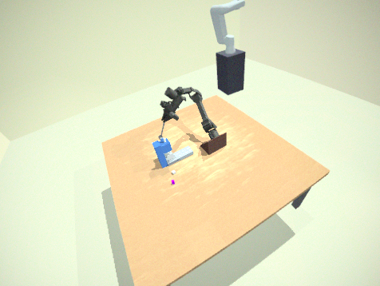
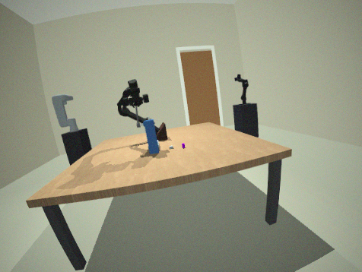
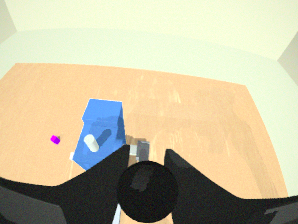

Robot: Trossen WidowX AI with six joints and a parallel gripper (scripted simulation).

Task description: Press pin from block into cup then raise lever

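Wrist view: the pincer (image 1: 164, 118) (image 2: 137, 105) (image 3: 147, 152) pinches the lever's black knob (image 3: 147, 191); pressing, raising and release probably remain.

Robot arms on dark pedestals (image 1: 230, 73) (image 2: 246, 119) around a wooden table (image 1: 239, 192) (image 2: 160, 167) suggest a robotics lab.

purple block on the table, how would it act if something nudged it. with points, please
The small purple block (image 1: 172, 182) (image 2: 183, 146) (image 3: 55, 140) looks rigid, so it probably wouldn't squash. Its flat-sided shape suggests sliding over rolling, though standing slightly tall, it might tip.
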